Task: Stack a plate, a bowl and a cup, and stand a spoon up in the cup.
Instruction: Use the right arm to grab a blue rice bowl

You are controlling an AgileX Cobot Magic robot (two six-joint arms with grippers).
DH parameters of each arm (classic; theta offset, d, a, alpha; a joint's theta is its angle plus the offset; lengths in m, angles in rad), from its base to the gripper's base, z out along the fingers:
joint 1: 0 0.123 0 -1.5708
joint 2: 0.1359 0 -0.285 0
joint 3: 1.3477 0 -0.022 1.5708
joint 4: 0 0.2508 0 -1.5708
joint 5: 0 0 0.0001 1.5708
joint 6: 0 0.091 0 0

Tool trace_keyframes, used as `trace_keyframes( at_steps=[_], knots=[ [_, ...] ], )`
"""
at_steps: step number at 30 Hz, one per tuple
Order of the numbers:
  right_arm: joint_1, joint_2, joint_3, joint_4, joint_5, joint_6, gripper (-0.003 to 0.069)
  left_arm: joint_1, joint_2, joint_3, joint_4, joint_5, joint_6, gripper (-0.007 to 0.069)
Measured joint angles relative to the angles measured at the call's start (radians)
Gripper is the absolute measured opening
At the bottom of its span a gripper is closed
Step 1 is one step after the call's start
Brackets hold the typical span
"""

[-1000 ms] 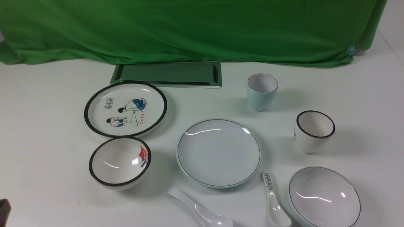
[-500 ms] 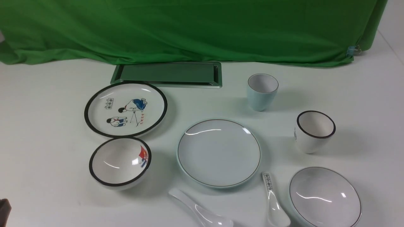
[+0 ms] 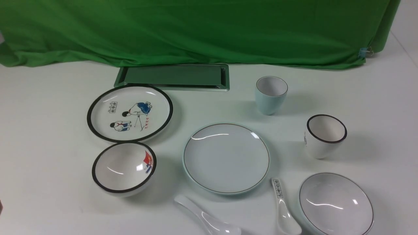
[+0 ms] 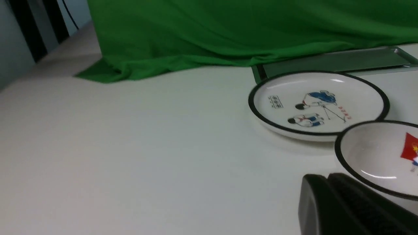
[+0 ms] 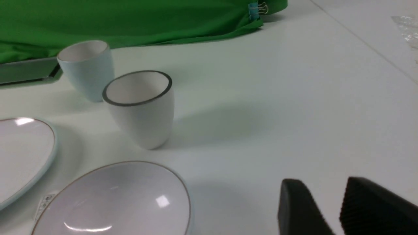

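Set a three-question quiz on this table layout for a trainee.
1. True or false: the pale blue cup stands upright, apart from the plain plate.
2. What lies between the plain plate and the plain bowl? A) fork B) spoon with printed handle C) knife
3. Fill in: the unmarked spoon lies on the ____.
Key: 1 true; 2 B; 3 table.
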Motion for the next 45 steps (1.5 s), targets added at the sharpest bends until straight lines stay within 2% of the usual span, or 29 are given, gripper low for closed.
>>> trace_keyframes(
  at_steps=[4,8,11,12,13,14,17,19,26,27,30,35,37,39,42,43,44,45],
  knots=[
    [0.000,0.000,0.000,0.000,0.000,0.040,0.0242,0.000,0.000,0.000,0.008,-0.079,0.000,-0.0029],
    [0.000,0.000,0.000,0.003,0.000,0.094,0.0242,0.000,0.000,0.000,-0.079,-0.099,-0.017,-0.0029],
    [0.000,0.000,0.000,0.095,-0.003,0.348,0.0242,0.000,0.000,0.000,-0.303,-0.111,-0.127,-0.0029],
    [0.000,0.000,0.000,0.104,-0.003,0.393,0.0242,0.000,0.000,0.000,-0.339,-0.114,-0.152,-0.0029],
    [0.000,0.000,0.000,0.173,-0.003,0.572,0.0242,0.000,0.000,0.000,-0.487,-0.122,-0.262,-0.0029],
    [0.000,0.000,0.000,0.195,-0.003,0.652,0.0242,0.000,0.000,0.000,-0.553,-0.122,-0.316,-0.0029],
    [0.000,0.000,0.000,0.227,-0.002,0.807,0.0242,0.000,0.000,0.000,-0.692,-0.122,-0.463,-0.0029],
    [0.000,0.000,0.000,0.228,-0.002,0.817,0.0242,0.000,0.000,0.000,-0.719,-0.122,-0.503,-0.0029],
    [0.000,0.000,0.000,0.228,-0.002,0.680,0.0242,0.000,0.000,0.000,-0.724,-0.139,-0.575,-0.0029],
    [0.000,0.000,0.000,0.229,-0.004,0.624,0.0242,0.000,0.000,0.000,-0.728,-0.145,-0.599,-0.0029],
    [0.000,0.000,0.000,0.233,-0.011,0.557,0.0236,0.000,0.000,0.000,-0.730,-0.145,-0.607,-0.0029],
    [0.000,0.000,-0.053,0.235,-0.002,0.314,0.0151,0.000,-0.001,-0.121,-0.642,-0.053,-0.538,-0.0029],
    [0.000,0.037,-0.137,0.235,0.003,0.142,0.0055,0.000,0.025,-0.230,-0.587,0.015,-0.455,-0.0029],
    [0.000,0.103,-0.221,0.235,0.020,0.014,0.0021,0.000,0.103,-0.308,-0.565,0.091,-0.368,-0.0029],
    [0.000,0.220,-0.314,0.235,0.051,-0.144,0.0013,0.000,0.221,-0.398,-0.556,0.221,-0.212,-0.0029],
    [0.000,0.319,-0.406,0.235,0.099,-0.255,0.0013,0.000,0.345,-0.473,-0.548,0.348,-0.080,-0.0029],
    [0.000,0.343,-0.417,0.235,0.105,-0.285,0.0013,0.000,0.359,-0.482,-0.546,0.364,-0.047,-0.0029],
    [0.005,0.441,-0.500,0.235,0.165,-0.368,0.0013,0.000,0.470,-0.558,-0.531,0.488,0.079,-0.0029]
  ],
)
